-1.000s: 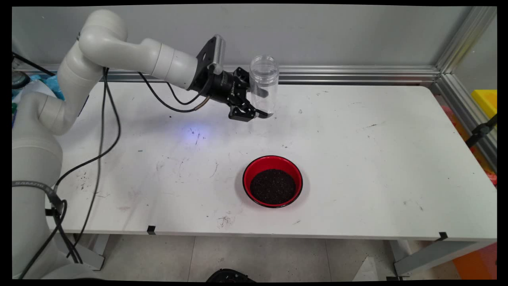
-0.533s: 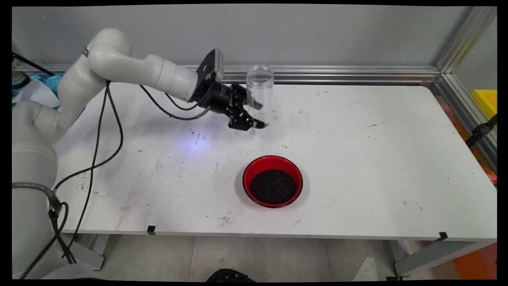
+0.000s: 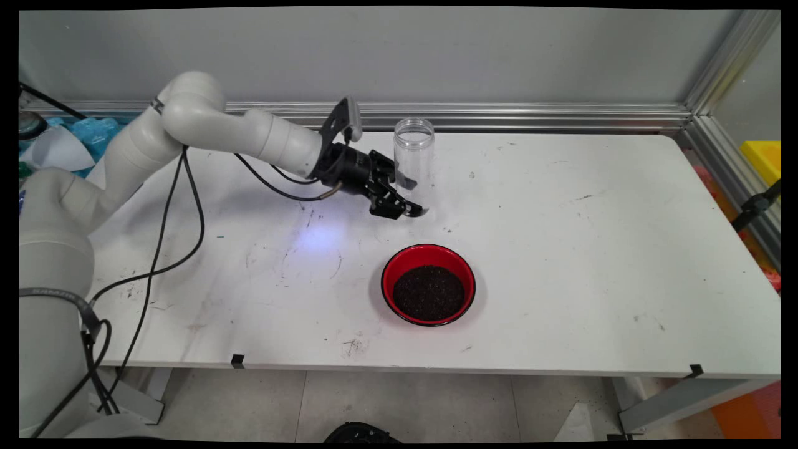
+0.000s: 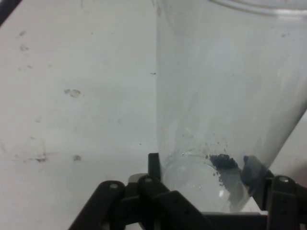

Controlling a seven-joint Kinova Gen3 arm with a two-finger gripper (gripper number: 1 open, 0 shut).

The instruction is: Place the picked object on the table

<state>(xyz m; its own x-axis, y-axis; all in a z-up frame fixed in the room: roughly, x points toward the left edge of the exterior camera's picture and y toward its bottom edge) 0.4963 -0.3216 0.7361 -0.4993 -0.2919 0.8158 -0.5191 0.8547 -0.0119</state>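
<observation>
My gripper (image 3: pixel 412 197) is shut on the lower part of a clear, open-topped plastic jar (image 3: pixel 414 156), which is upright at the back middle of the white table (image 3: pixel 592 249). I cannot tell whether its base touches the table. In the hand view the jar (image 4: pixel 230 96) fills the right side between my gripper's (image 4: pixel 206 191) jaws, and a few dark crumbs (image 4: pixel 223 160) cling near its bottom. A red bowl (image 3: pixel 428 284) of dark granules sits on the table in front of the jar, clearly apart from it.
An aluminium rail (image 3: pixel 561 115) runs along the table's back edge and down its right side. Black cables (image 3: pixel 168 237) hang from the arm over the table's left part. A yellow box (image 3: pixel 764 159) sits beyond the right rail.
The arm has come down and slightly toward the near side, carrying the jar from well above the table down closer to it. The grip has stayed shut and the bowl has not moved.
</observation>
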